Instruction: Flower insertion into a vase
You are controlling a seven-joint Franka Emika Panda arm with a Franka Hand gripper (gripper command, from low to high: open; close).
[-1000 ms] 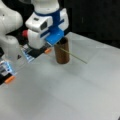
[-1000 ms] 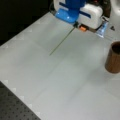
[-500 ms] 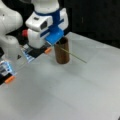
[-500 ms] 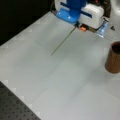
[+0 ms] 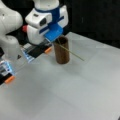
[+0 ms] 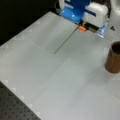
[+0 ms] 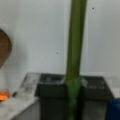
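Holding stem [image 6: 65,41], hand [image 5: 53,33] moving slightly beside vase [image 5: 61,50].

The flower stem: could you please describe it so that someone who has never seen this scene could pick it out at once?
Start from the white and blue gripper above the pale table. A thin, straight green flower stem juts out from its blue end and slants down over the tabletop; in a front view it crosses in front of the brown vase. It is the only long, wire-thin green thing there.

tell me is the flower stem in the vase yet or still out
Out. The green stem, held by the gripper, slants over the table, apart from the vase.
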